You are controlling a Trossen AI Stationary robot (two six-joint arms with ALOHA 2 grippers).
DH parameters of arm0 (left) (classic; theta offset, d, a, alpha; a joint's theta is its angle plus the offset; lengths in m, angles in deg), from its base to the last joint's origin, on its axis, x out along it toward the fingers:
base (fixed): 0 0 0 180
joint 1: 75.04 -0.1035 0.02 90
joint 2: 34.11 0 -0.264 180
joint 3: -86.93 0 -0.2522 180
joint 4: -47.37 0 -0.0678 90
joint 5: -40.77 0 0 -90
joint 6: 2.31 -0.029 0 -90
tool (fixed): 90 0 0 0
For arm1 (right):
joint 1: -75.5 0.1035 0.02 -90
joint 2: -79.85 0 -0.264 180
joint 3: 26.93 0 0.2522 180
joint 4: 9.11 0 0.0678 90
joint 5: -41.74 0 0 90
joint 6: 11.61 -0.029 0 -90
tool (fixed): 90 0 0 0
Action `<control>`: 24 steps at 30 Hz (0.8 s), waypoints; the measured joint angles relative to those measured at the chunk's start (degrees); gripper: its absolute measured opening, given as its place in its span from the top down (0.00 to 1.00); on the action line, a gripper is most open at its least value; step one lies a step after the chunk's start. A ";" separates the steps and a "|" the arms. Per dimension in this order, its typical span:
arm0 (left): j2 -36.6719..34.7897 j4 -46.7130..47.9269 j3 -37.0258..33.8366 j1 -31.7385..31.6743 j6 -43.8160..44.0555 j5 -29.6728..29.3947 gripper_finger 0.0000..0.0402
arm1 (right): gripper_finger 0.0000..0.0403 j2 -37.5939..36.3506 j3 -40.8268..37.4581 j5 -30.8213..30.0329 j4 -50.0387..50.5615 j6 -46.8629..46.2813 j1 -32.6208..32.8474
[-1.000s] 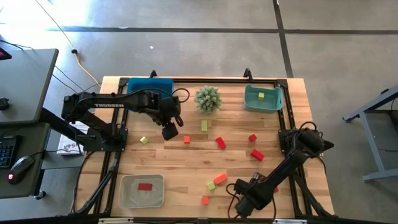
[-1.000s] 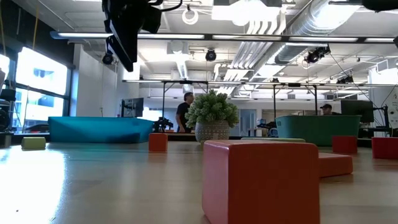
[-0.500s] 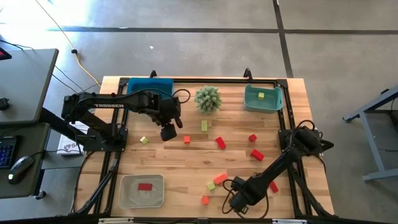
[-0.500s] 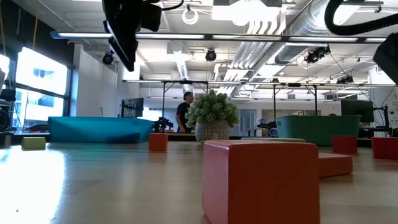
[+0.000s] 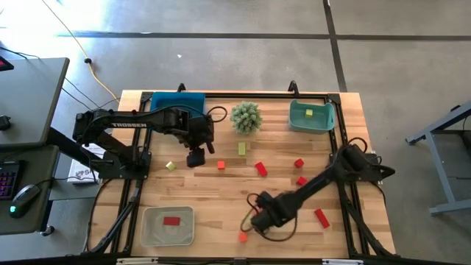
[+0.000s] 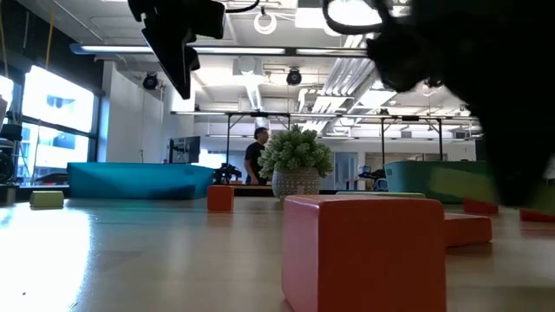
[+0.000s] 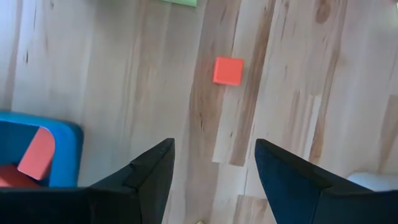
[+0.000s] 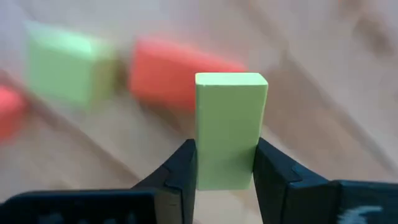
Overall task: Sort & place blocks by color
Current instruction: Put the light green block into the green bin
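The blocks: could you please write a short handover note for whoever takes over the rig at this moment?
Left gripper: open, empty, above the table near the blue bin.
Right gripper: shut on a yellow-green block, at front centre.
Done: orange-red blocks in the blue bin, one yellow-green cube in the green bin, one red bar in the clear tray.
Left: about ten loose blocks, plus the held one.

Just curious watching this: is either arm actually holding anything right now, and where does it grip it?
The right pincer holds a yellow-green block, pinched by its lower sides. The left pincer is open and empty above the table.
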 joint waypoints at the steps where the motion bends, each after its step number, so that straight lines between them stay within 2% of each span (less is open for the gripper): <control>1: 0.01 0.00 0.00 0.00 -0.59 -0.01 0.47 | 0.76 0.00 0.96 -1.37 0.65 0.40 -1.04; 9: 0.00 0.00 0.00 0.00 -2.46 0.00 0.47 | 0.76 -0.20 10.48 -8.51 11.83 7.54 -9.00; 19: 0.00 0.17 0.00 0.00 -3.87 -0.02 0.47 | 0.76 -0.29 20.97 -15.17 34.27 25.42 -18.89; 24: 0.00 0.22 0.00 0.00 -2.09 -0.01 0.47 | 0.76 -1.31 21.83 -19.34 35.38 35.19 -24.54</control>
